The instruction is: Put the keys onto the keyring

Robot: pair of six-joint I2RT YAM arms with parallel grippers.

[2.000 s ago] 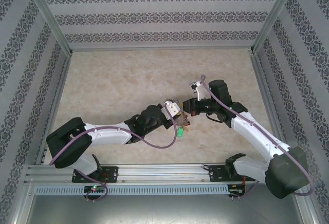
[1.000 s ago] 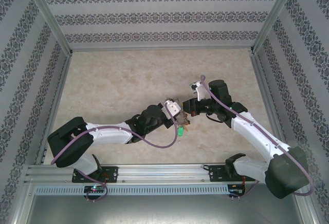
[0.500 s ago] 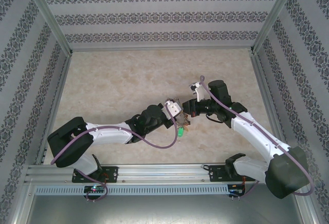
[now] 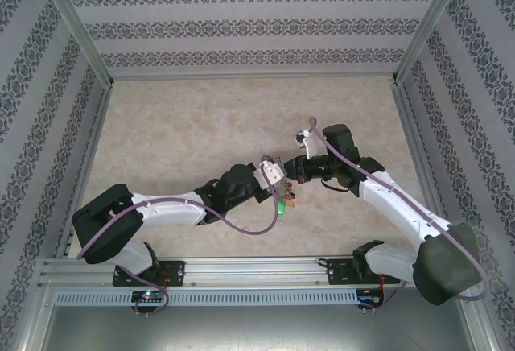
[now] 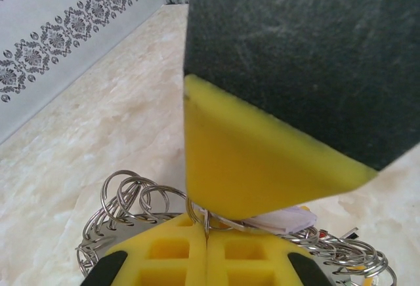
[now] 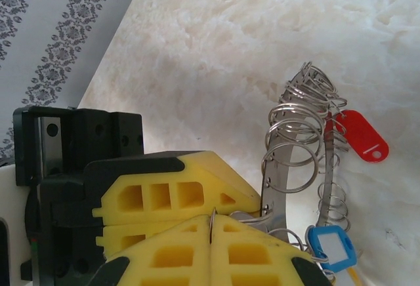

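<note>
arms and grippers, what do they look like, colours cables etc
The left arm and right arm both have white links, black joints and a bulky black housing, with a purple cable looped along each. The left gripper and right gripper have yellow fingers with square cut-out pockets and black backing.

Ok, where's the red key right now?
In the right wrist view, the red key sits at the right, against the keyring's looped rim, above the blue key.

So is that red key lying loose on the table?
No, the red key is hooked onto a small loop on the keyring.
</note>
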